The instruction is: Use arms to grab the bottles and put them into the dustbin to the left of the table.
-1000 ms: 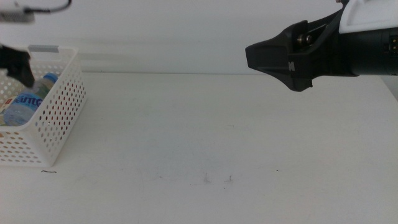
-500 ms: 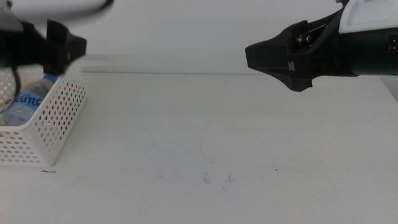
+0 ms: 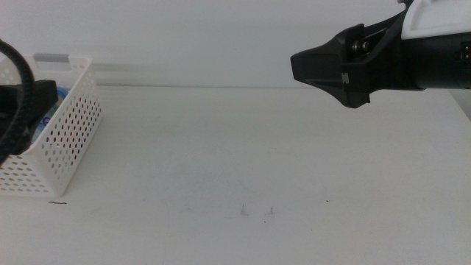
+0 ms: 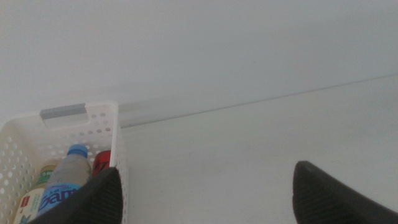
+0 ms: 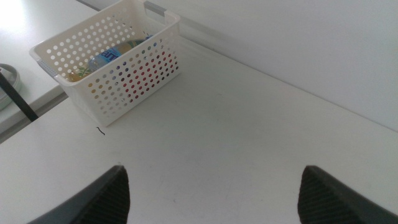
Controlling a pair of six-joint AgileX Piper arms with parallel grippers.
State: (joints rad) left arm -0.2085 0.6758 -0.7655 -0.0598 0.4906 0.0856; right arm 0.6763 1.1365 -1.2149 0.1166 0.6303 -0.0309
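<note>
White plastic basket is seen holding 2 bottles and a red can. The left gripper and right gripper are spread wide, gripping nothing.

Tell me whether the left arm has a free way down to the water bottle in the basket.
Probably yes. The left gripper is open beside the basket, whose top is uncovered. The water bottle lies on top with nothing over it, the red can next to it.
</note>
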